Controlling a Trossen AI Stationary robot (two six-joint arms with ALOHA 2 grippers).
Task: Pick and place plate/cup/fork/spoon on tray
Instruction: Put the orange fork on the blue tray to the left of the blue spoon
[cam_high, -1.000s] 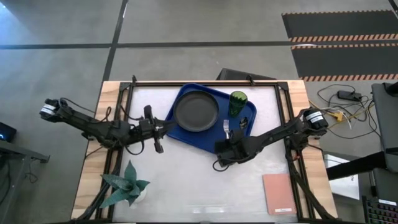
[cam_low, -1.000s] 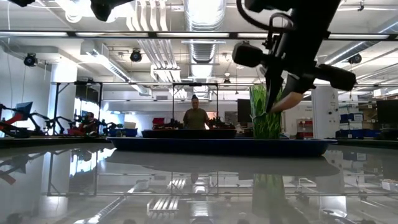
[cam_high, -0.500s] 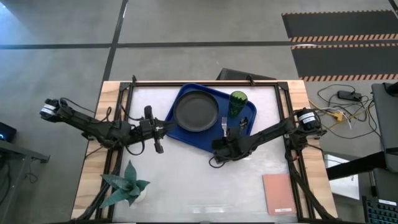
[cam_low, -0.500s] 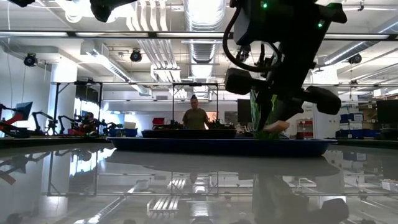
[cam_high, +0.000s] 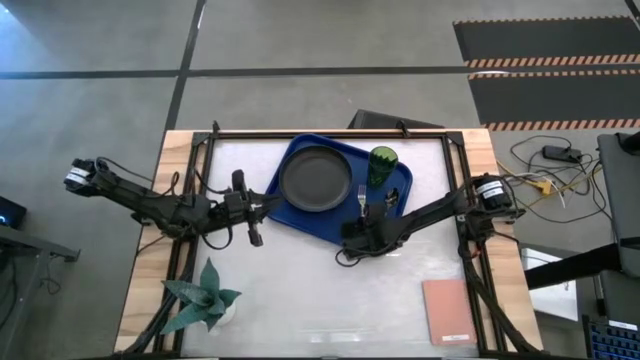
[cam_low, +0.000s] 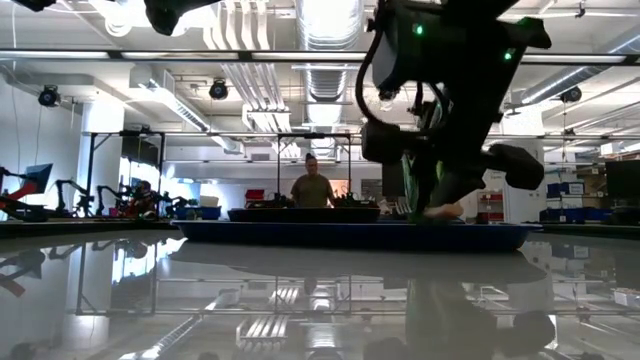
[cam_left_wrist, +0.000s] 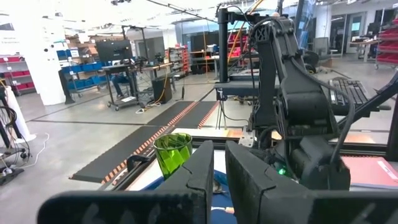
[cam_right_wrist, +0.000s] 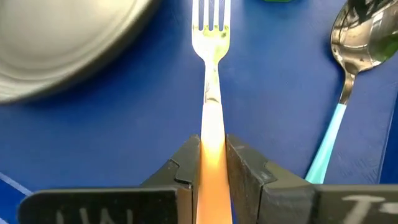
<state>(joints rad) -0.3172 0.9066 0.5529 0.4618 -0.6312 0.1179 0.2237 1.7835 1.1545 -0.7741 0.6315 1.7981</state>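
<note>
The blue tray (cam_high: 300, 212) lies at the table's far middle. On it are the dark plate (cam_high: 316, 178), the green cup (cam_high: 381, 163) and the teal-handled spoon (cam_high: 392, 197), which lies flat at the tray's right side (cam_right_wrist: 348, 68). My right gripper (cam_high: 362, 224) is at the tray's near edge, shut on the orange-handled fork (cam_high: 361, 200), whose tines point toward the table's far edge, between the plate and the spoon. My left gripper (cam_high: 268, 202) hovers at the tray's left edge, shut and empty. My right gripper pinches the fork's orange handle (cam_right_wrist: 212, 127) between its two fingers, with the fingers lying along the handle. It comes from the table's near side, slanting down. The fork reaches forward low over the tray with its tines (cam_right_wrist: 211, 15) ahead. Whether they rest on the tray I cannot tell.
A pale teal spiky plant (cam_high: 203, 300) stands at the near left and a pink pad (cam_high: 447, 312) lies at the near right. A person (cam_low: 313, 188) stands in the room beyond the table. Bare table lies between the tray and the near edge.
My right gripper has gone down and a little toward the table's far left with the fork, bringing it lower over the tray between the plate and the spoon. It has stayed shut on the handle.
</note>
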